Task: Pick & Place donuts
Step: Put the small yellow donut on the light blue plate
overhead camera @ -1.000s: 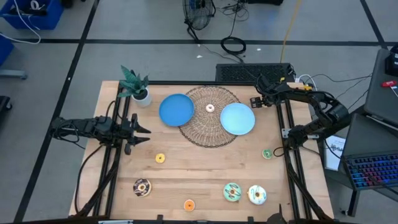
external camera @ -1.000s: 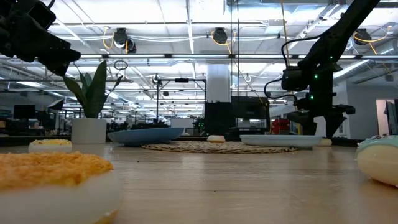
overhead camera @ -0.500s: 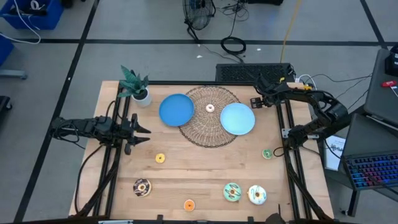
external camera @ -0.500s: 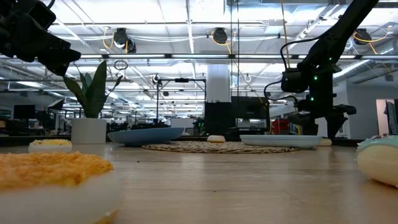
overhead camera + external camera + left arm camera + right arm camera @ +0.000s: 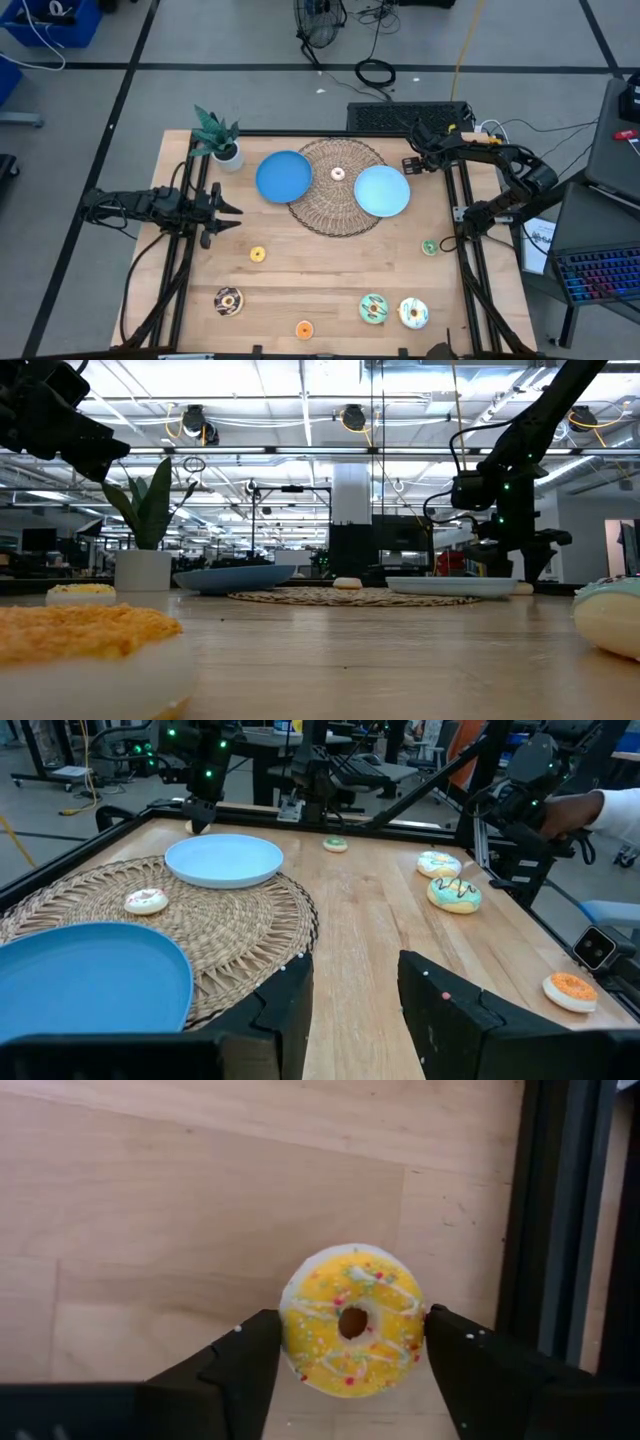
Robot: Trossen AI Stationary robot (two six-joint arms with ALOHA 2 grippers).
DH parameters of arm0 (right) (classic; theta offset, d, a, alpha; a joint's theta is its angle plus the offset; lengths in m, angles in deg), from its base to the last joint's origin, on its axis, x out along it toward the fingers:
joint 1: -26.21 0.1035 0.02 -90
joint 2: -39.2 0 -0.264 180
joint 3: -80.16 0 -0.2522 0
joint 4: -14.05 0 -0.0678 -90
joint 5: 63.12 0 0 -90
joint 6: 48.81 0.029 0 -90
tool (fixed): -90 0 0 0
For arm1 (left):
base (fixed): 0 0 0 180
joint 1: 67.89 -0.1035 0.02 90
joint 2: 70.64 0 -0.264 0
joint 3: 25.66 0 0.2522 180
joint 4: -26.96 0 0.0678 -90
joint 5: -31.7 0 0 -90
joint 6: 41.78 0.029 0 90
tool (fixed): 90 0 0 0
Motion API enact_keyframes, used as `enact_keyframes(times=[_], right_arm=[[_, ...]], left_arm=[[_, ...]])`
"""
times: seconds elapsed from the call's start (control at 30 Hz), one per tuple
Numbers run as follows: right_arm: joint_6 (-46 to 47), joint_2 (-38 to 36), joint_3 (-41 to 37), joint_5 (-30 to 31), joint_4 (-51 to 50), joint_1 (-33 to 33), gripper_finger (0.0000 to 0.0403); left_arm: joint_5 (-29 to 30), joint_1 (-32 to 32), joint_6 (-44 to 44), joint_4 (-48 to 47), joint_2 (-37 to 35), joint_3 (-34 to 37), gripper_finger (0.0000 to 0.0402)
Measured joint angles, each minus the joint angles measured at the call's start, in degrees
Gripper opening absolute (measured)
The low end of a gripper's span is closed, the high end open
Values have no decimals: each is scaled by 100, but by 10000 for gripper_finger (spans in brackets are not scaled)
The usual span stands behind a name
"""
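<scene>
A small yellow donut [image 5: 352, 1322] with sprinkles lies flat on the wooden table [image 5: 330, 265] at its far right corner. My right gripper [image 5: 353, 1320] is over it, one finger on each side. In the high view, the right gripper [image 5: 413, 152] hides this donut. My left gripper [image 5: 355, 990] waits open at the table's left edge [image 5: 225, 212], with nothing between its fingers. A pale donut [image 5: 337, 173] rests on the wicker mat [image 5: 335, 205]. Several more donuts lie toward the near edge: yellow [image 5: 257, 254], chocolate [image 5: 228, 300], orange [image 5: 304, 328], green-frosted [image 5: 374, 308], white-frosted [image 5: 413, 313] and small green [image 5: 429, 246]. My right gripper has the yellow donut between its two fingers, which meet the ring's outer rim [image 5: 288, 1330] on opposite sides. The fingers [image 5: 245, 1360] come from above, slanting steeply down. The donut lies flat on the table with its sprinkled top up.
Two blue plates [image 5: 284, 176] [image 5: 382, 190] rest on the wicker mat's edges. A potted plant [image 5: 215, 135] stands at the far left corner. Black frame rails [image 5: 560, 1230] run close beside the yellow donut. A person's arm [image 5: 585, 812] shows beyond the table's near edge.
</scene>
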State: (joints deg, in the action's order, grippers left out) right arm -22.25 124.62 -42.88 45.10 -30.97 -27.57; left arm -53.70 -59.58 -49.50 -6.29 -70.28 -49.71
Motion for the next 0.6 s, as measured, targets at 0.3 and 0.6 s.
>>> enact_keyframes(times=[0.3,0.6], right_arm=[[-73,0,2,-26,-29,10,168],[-362,-64,2,-184,-73,25,161]], left_arm=[[0,0,0,0,-2,0,150],[0,0,0,0,-2,0,150]])
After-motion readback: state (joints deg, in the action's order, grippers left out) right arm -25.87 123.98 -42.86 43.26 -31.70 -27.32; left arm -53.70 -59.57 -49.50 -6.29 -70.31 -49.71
